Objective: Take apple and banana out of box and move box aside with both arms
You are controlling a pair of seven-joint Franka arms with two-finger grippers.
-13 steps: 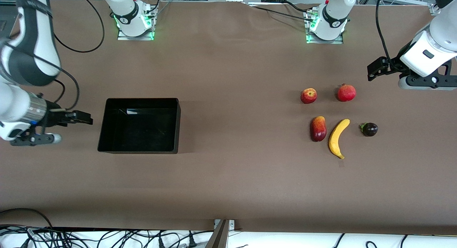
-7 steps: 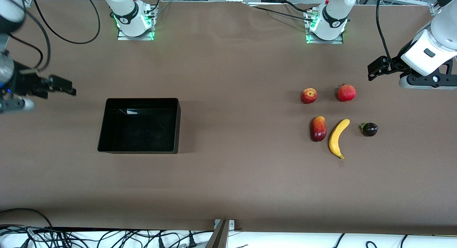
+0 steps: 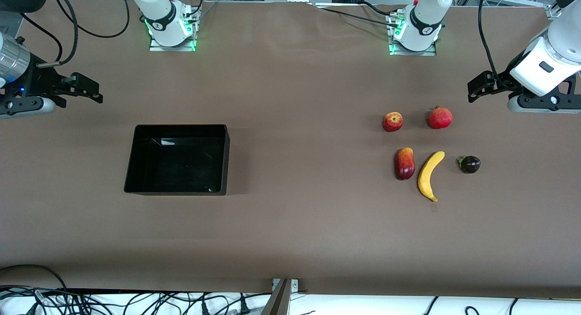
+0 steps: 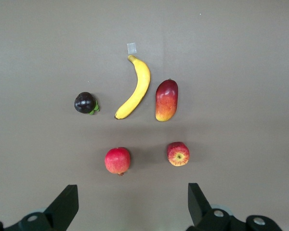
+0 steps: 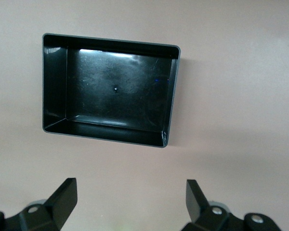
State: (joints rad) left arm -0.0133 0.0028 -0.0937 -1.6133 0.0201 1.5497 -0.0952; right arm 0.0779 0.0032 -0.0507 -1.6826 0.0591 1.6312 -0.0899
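The left gripper [image 3: 474, 89] hangs in the air over bare brown table [image 3: 290, 242] at the left arm's end, its two black fingers [image 4: 62, 208] spread wide apart with nothing between them; in the left wrist view the fruits lie on the cloth past the fingertips. Nearest that gripper are a round red pomegranate-like fruit [image 3: 440, 118] and, beside it toward the right arm's end, the small round red-yellow apple [image 3: 392, 121]. Nearer to the front camera sits a second row: a small dark purple round fruit with a green leaf [image 3: 470, 164], the long curved yellow banana [image 3: 430, 175] and an oblong red-yellow mango-like fruit [image 3: 404, 163], the banana just beside the mango but apart from it. A small pale square of tape [image 4: 131, 48] lies on the table at the banana's tip. The right gripper [image 3: 93, 91] hangs over the table at the right arm's end, its fingers [image 5: 61, 201] likewise wide apart and empty. The shallow rectangular glossy black plastic box [image 3: 136, 158] rests flat on the table, nearer to the front camera than that gripper, well apart from all the fruits and holding nothing
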